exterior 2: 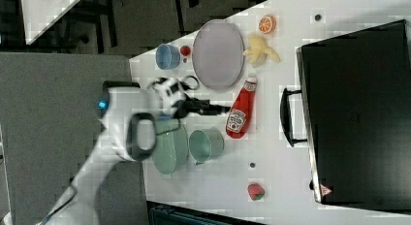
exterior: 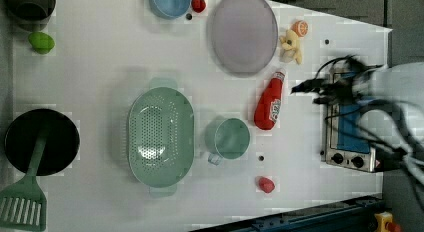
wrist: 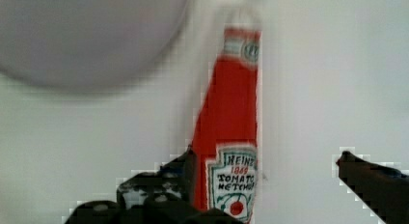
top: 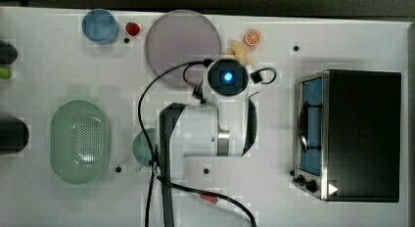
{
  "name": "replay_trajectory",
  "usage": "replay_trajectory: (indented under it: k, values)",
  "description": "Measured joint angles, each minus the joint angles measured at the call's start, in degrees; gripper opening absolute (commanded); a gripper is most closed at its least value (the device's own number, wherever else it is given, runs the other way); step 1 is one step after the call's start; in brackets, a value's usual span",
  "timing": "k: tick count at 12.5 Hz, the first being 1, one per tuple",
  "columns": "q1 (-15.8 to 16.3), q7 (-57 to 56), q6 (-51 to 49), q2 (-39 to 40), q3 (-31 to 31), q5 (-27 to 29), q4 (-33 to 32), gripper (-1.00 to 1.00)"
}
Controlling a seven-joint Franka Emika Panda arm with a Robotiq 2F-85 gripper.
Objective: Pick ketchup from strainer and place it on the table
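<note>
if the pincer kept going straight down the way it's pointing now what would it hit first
Most likely the ketchup, which lies on its side on the table between the open pincer's fingers. How far above the bottle the pincer hangs is unclear.

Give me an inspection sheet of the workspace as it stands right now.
Surface: white table, a few small dark dots.
Job's things: ketchup lies on its side on the table between the lilac plate and the green cup; strainer holds nothing.
Clutter: blue cup, two strawberries, orange slice, banana, lime, black pan with green spatula, toaster oven.
Tool: tool open, fingers on either side of the ketchup, not gripping.
Cables: black cable loops off the arm over the table.
Surroundings: second white table beyond dark floor.
</note>
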Motion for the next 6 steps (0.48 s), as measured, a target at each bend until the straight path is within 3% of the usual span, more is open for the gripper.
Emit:
replay_trajectory:
  k: [6]
  values:
    - [-1.1, 11.69, -23.0, -4.06, -2.49, -0.23, 24.73, 1.0]
